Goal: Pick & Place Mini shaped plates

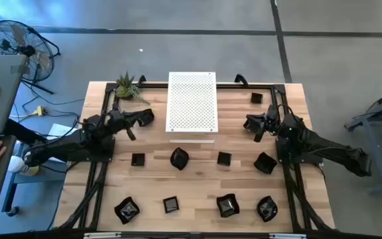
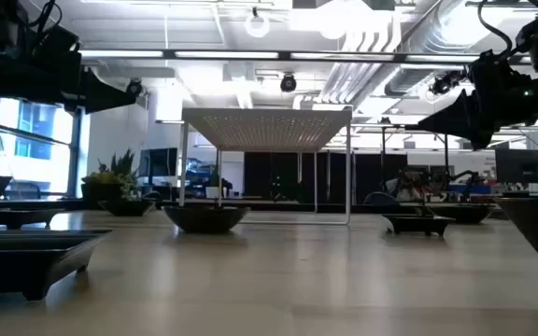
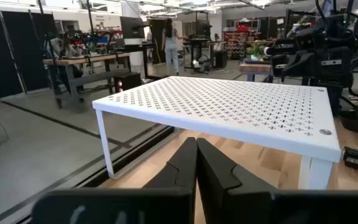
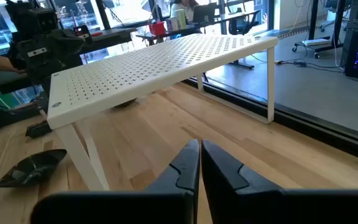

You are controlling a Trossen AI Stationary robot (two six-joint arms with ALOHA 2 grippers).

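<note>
On tabletop (image 1: 197, 179), mini shaped plates (image 1: 179, 158) looked glossy, stiff, slippery, light — you'd pinch rim. Left gripper (image 1: 146, 117), right gripper (image 1: 250, 123) closed, empty.

I see a white perforated shelf (image 1: 191, 103) at 12 o'clock, a green plant (image 1: 127, 85) at 11, a fan (image 1: 17, 43) off-table.

Nine black plates sit on the table (image 1: 297, 99): one near the far right corner (image 1: 256, 98), four in a middle row (image 1: 138, 159) (image 1: 179, 158) (image 1: 224, 159) (image 1: 265, 162), and four along the near edge (image 1: 127, 210) (image 1: 171, 204) (image 1: 227, 205) (image 1: 267, 208). One white perforated board (image 1: 191, 101) stands at the far edge, one green plant (image 1: 127, 85) at the far left corner. Two arms (image 1: 65, 147) (image 1: 323, 149) reach in, one from each side.
</note>
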